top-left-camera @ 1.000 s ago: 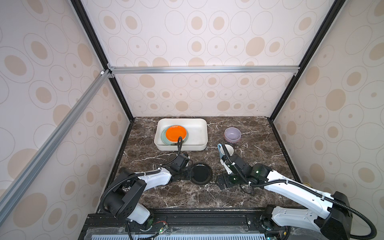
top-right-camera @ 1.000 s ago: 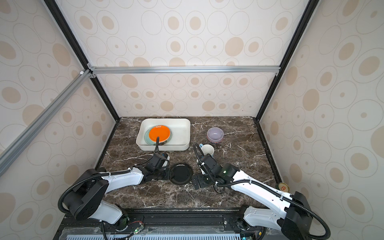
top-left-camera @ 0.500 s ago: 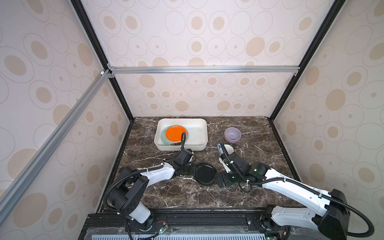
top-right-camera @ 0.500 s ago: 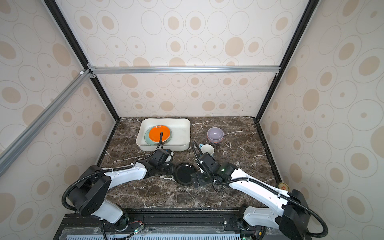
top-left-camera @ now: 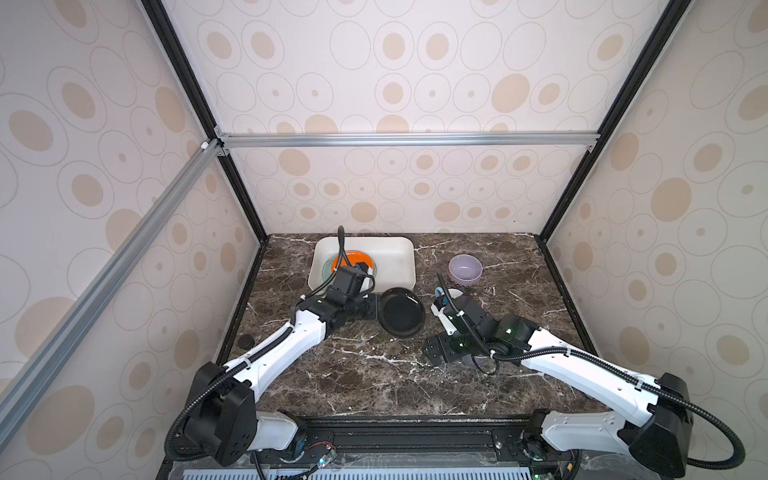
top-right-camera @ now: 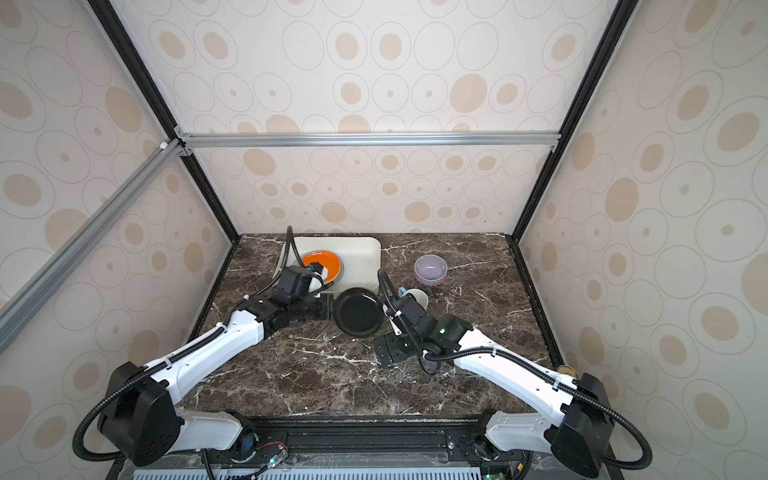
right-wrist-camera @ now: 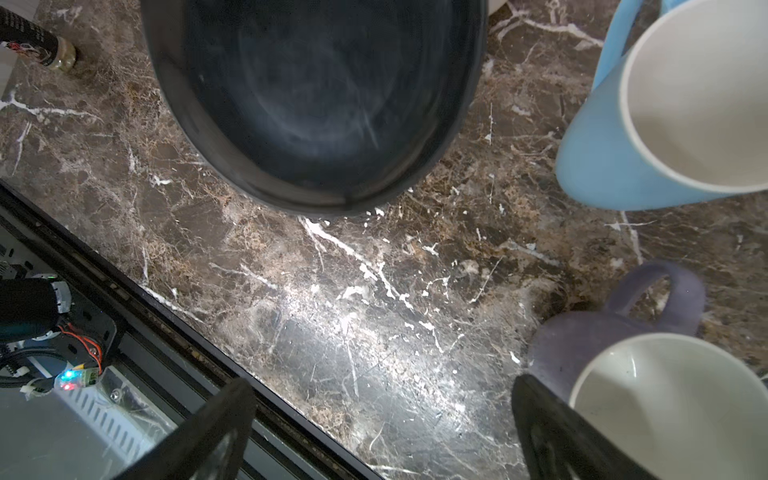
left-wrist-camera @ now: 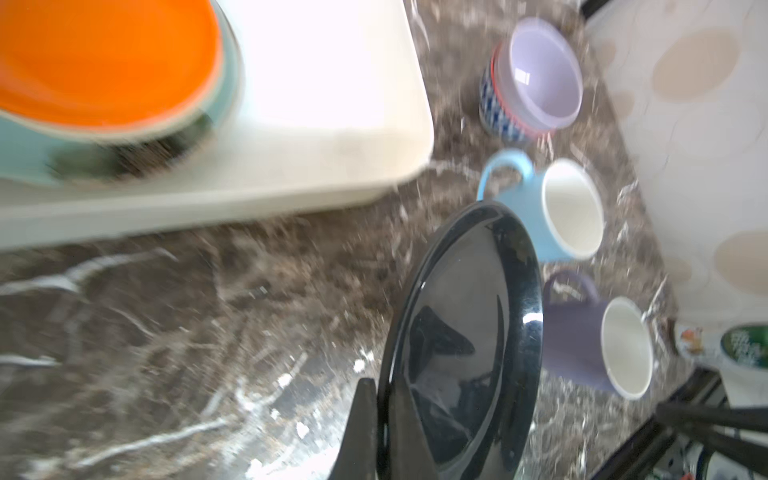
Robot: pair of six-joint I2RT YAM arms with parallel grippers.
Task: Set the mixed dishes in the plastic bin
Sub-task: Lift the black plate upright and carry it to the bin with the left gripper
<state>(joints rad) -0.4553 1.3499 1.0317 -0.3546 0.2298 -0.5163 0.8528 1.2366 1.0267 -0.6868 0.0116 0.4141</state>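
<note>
- Just in front of the plastic bin (top-left-camera: 405, 266), the left claw (top-left-camera: 376, 309) is clamped shut on the left rim of a black plate (top-left-camera: 402, 312).
- In both top views the black plate reaches from that claw towards the right, with its glossy face turned up and tipped; the left wrist view (left-wrist-camera: 465, 332) shows it almost edge-on.
- Its far rim hangs well clear of the marble surface (top-left-camera: 353, 374).
- The bin sits at the back of the surface, left of centre, with its long axis running left to right.
- An orange plate (left-wrist-camera: 104, 62) lies flat on a teal plate (left-wrist-camera: 25, 153) in the bin's left half.
- To the right of the bin, a lavender bowl (left-wrist-camera: 544, 75) is nested mouth-up in a patterned bowl (left-wrist-camera: 496, 108).
- A light blue mug (left-wrist-camera: 536, 208) stands just beside the black plate's far rim, its handle pointing towards the bin.
- A purple mug (right-wrist-camera: 582, 345) stands nearer the front, with its handle towards the light blue mug.
- The right claw (right-wrist-camera: 380, 432) is spread wide and empty over bare marble, one finger (right-wrist-camera: 552, 428) just beside the purple mug.
- A green-labelled tin can (left-wrist-camera: 739, 347) stands by the right wall.
</note>
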